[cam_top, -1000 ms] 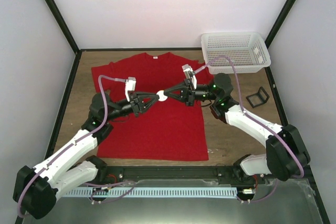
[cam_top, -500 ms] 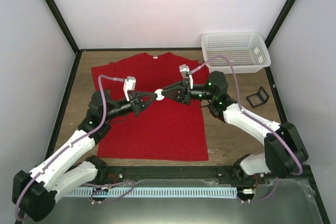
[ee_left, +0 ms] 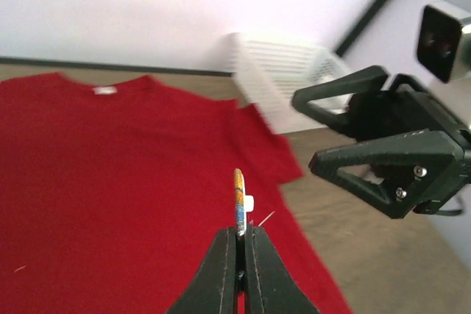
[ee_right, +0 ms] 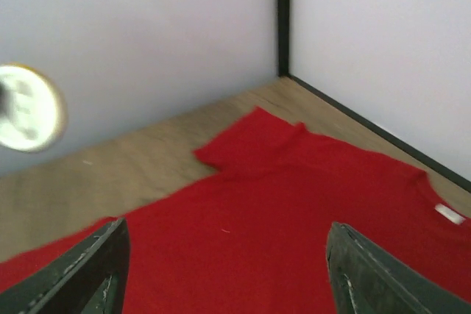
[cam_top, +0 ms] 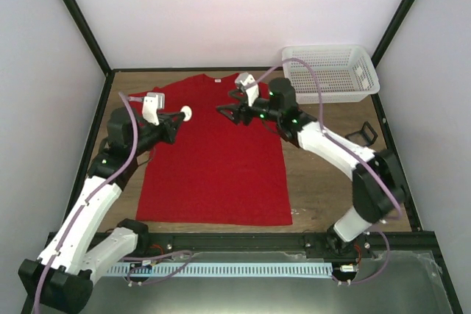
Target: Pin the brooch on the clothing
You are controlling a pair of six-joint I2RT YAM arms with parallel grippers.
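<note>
White walls and black corner posts enclose a brown wooden table [cam_top: 324, 182]. A bright red short-sleeved T-shirt [cam_top: 213, 167] lies spread flat on it, its round neck toward the far wall and its small white neck label [cam_top: 217, 81] showing. The left gripper [cam_top: 181, 115] hangs above the upper part of the shirt on the left arm's side. Its two black fingers [ee_left: 221, 270] are pinched tight on a tiny round pale brooch [cam_top: 187, 112]. In the left wrist view the brooch stands upright and edge-on between the fingertips, clear of the cloth, with mixed colours along its rim. The right gripper [cam_top: 223, 110] hovers over the shirt just below the collar, pointing toward the left one and apart from it. Its jaws are spread wide and hold nothing. From the right wrist camera the brooch's face appears as a blurred pale disc at the left edge. A white plastic mesh basket [cam_top: 331, 71] sits at the far right corner of the table. A small black wire-frame stand [cam_top: 360, 134] rests on bare wood, to the right of the shirt.
</note>
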